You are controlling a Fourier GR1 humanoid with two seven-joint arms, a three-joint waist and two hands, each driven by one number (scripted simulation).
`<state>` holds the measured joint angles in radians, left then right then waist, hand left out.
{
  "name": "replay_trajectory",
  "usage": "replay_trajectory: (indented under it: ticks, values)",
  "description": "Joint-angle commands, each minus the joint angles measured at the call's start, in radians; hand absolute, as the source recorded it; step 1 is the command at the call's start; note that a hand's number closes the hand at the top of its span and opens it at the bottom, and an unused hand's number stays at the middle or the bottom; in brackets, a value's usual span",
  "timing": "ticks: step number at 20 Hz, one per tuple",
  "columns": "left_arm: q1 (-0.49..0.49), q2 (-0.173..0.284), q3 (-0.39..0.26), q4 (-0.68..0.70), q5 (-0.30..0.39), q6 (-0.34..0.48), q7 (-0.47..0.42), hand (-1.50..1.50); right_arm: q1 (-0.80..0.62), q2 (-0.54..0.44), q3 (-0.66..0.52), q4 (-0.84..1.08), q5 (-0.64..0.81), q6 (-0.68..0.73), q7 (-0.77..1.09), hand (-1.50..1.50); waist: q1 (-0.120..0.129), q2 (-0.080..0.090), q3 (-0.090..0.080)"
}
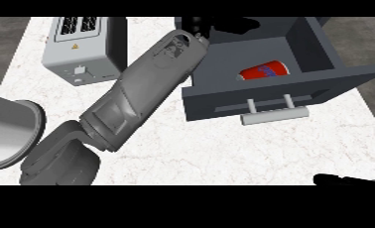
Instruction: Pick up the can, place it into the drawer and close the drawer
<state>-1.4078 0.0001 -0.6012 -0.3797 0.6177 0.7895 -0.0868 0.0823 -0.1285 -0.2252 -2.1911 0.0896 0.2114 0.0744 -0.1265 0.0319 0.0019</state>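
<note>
A red can (264, 71) lies on its side inside the open dark grey drawer (219, 93), toward its right half. My left forearm stretches diagonally from the lower left up to the drawer's far left corner. There my left hand (196, 26) shows only as a black patch at the drawer's back edge, apart from the can. A black sliver of my right hand (343, 179) shows at the lower right edge, well in front of the drawer. The drawer's light grey bar handle (275, 115) faces me.
A grey toaster (81, 48) stands on the white marble counter (219, 152) at the back left. The curved rim of a round grey vessel (16, 133) enters from the left edge. The counter ends at the right behind the drawer.
</note>
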Motion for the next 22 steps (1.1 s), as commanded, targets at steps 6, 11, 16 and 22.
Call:
replay_trajectory:
  ticks: [6, 11, 16, 22]
  values:
    - [-0.029, 0.0, 0.024, -0.042, 0.084, 0.006, -0.028, -1.5, -0.014, -0.043, 0.116, -0.044, 0.262, -0.016, -0.053, -1.5, 0.035, -0.009, -0.001]
    - [-0.042, 0.0, 0.003, -0.039, 0.078, 0.05, -0.054, -1.5, -0.073, -0.102, 0.165, 0.005, 0.454, -0.041, -0.059, -1.5, 0.067, -0.015, -0.001]
    - [-0.046, 0.0, 0.0, -0.052, 0.067, 0.036, -0.011, -1.5, -0.084, -0.125, 0.245, 0.096, 0.679, -0.093, -0.055, -1.5, 0.111, -0.027, -0.002]
    - [-0.045, 0.0, 0.034, -0.073, 0.061, 0.033, -0.002, -1.5, -0.122, -0.139, 0.317, 0.315, 0.86, -0.179, -0.117, -1.5, 0.126, -0.028, -0.001]
